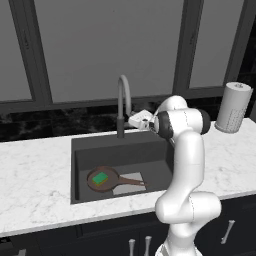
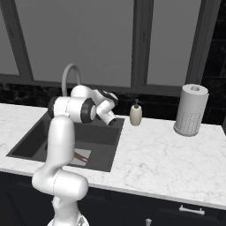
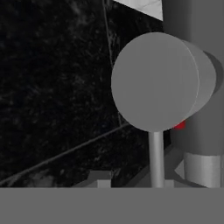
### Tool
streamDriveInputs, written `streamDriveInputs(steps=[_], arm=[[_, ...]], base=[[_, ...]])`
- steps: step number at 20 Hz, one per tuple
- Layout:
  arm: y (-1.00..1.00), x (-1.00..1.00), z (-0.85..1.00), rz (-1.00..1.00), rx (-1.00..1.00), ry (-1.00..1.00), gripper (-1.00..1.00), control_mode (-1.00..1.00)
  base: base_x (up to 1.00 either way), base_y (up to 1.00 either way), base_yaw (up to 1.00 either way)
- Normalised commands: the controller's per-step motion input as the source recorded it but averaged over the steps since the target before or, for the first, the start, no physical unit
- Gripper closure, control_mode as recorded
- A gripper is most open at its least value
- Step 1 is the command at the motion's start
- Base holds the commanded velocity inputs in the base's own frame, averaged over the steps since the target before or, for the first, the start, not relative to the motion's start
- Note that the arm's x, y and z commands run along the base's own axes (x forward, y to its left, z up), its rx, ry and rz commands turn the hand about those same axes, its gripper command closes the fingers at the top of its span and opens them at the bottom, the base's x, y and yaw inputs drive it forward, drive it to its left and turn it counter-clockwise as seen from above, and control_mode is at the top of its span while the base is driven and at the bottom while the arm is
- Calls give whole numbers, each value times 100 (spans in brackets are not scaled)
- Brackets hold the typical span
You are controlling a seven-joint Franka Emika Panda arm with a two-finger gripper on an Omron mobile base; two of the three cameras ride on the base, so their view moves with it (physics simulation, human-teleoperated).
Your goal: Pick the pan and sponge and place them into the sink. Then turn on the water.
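End effector (image 1: 131,120) beside faucet (image 1: 121,102) (sponge (image 1: 100,178) in pan (image 1: 104,179)).

Robot arm (image 2: 62,132) hides pan's body in right base view; faucet (image 3: 192,87) cut off at hand view's top edge; gripper jaw state unreadable.

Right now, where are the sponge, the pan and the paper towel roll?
sponge (image 1: 100,178), left base view, its green top.
pan (image 1: 111,175), left base view, dark inner floor beside the sponge.
paper towel roll (image 2: 190,110), right base view, its side.
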Motion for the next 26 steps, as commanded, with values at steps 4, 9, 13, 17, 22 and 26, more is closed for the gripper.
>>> streamDriveInputs(steps=[4, 9, 13, 17, 22, 26], arm=[[-96, 10, -69, -37, -1, 33, 100, -100], [-100, 5, -76, -49, -5, 38, 100, -100], [-100, 6, -69, -51, -5, 41, 100, -100], [-80, -19, -2, -29, 2, 28, 100, -100], [-17, -69, 100, 0, 13, 1, 100, -100], [-35, -83, 100, 0, 7, -1, 100, -100]], base=[[0, 0, 0], [0, 0, 0], [0, 0, 0], [0, 0, 0], [0, 0, 0], [0, 0, 0]])
